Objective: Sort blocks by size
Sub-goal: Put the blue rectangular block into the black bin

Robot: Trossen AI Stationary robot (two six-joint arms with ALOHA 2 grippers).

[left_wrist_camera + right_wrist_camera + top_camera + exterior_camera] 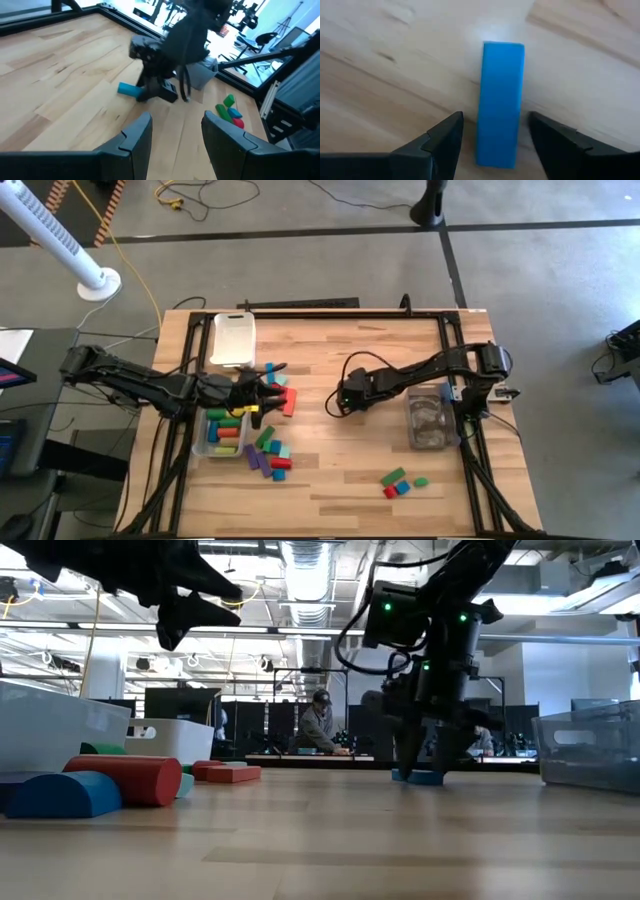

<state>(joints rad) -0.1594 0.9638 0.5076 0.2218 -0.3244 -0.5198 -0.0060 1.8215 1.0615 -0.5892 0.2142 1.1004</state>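
A blue bar block (500,100) lies flat on the wooden table (330,470) near its middle. My right gripper (496,120) points steeply down over it, open. One finger stands on each long side of the bar, with a gap on both sides. My left gripper (175,130) hovers open and holds nothing, raised above the loose blocks (268,452) at the table's left. More blocks fill the left clear bin (200,448). A small cluster of blocks (400,482) lies at the near right.
A white tray (233,338) stands at the far left. A second clear bin (428,420) sits at the right beside the right arm. Red blocks (289,400) lie between the two grippers. Black frame rails edge the table. A person shows in the room beyond the table.
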